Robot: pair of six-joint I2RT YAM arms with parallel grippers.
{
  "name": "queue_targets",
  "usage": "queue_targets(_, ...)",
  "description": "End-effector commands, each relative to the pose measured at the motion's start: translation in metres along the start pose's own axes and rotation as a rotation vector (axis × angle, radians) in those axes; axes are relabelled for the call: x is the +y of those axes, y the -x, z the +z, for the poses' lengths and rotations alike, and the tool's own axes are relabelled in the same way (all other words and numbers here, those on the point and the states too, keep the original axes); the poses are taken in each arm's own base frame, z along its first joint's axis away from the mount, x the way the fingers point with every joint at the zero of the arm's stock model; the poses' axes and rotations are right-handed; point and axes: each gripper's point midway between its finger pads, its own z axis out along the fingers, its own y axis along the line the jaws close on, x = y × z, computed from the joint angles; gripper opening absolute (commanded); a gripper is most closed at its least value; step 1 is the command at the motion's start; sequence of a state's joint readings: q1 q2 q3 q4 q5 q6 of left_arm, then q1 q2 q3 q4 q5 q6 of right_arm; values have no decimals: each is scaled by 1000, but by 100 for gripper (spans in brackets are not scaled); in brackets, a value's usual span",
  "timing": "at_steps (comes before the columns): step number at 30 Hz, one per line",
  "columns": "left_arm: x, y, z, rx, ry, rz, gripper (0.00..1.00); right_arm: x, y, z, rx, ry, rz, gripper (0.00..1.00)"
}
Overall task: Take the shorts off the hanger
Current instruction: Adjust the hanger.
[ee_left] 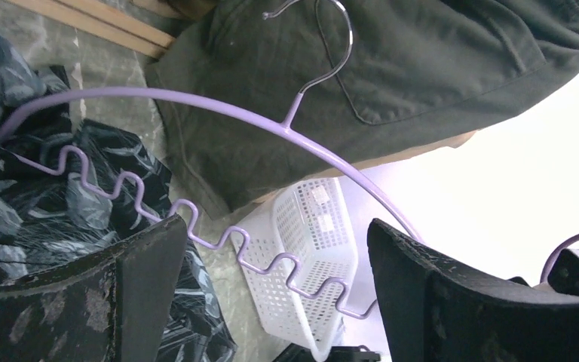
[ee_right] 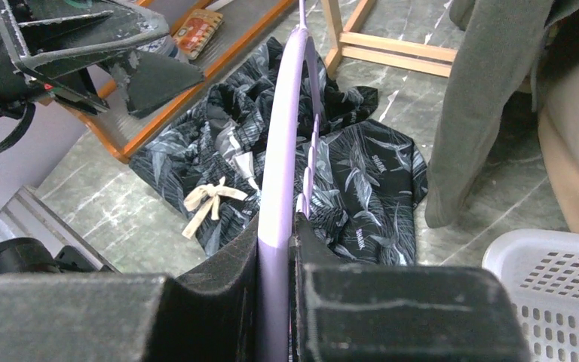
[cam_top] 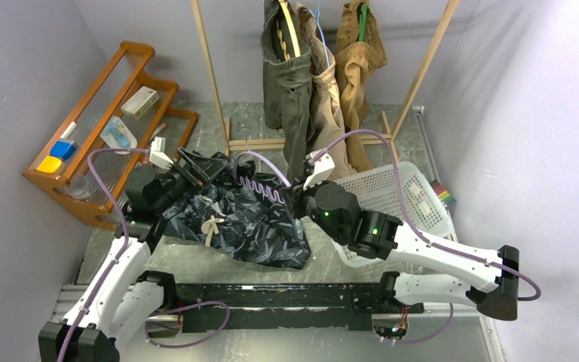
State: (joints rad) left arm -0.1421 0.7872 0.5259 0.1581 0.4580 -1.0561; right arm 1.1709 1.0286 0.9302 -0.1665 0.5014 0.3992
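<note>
A wooden shelf (cam_top: 113, 113) stands at the far left of the counter (cam_top: 188, 260). Beside it, the left gripper (ee_left: 275, 249) has its jaws spread wide and grips nothing; the wavy lower bar of a lilac hanger (ee_left: 219, 113) crosses the gap between its 2 fingers (ee_left: 143, 286) without touching either. The navy leaf-print shorts (cam_top: 249, 222) lie crumpled on the counter between the 2 arms, a pale drawstring bow showing on top. The hanger's left end disappears into this cloth, so I cannot tell whether it is fully free. Right of the shorts, the right gripper (ee_right: 277, 241) has its jaws clamped tight on the hanger's other end, holding it edge-on above the fabric. Behind, 3 more pairs hang from a wooden rack (cam_top: 209, 75): olive green shorts (cam_top: 286, 90), beige shorts (cam_top: 328, 98) and tan-brown shorts (cam_top: 358, 53). A white basket (cam_top: 415, 192) sits on the counter at the right, just behind the right arm.
</note>
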Motion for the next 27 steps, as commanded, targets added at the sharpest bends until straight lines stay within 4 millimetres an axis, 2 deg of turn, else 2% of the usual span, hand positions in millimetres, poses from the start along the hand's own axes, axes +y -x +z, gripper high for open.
queue_targets(1,-18,4,15,-28,-20,-45,93,-3,-24,-4,96,-7,4,0)
queue_targets(5,-16,-26,32,59,-22,-96,91,-2,-28,-2,112,-4,1,0)
queue_targets(8,-21,-41,34,85,-55,-112,91,-3,-29,-4,115,-4,-7,0)
queue_targets(17,-38,-50,25,99,-114,-106,92,-6,-38,-14,119,30,-6,0)
queue_targets(24,-32,-62,30,146,-120,-182,93,-8,-41,-6,112,17,-59,0)
queue_targets(27,-36,-68,35,197,-150,-223,92,-8,-45,-2,108,24,-70,0)
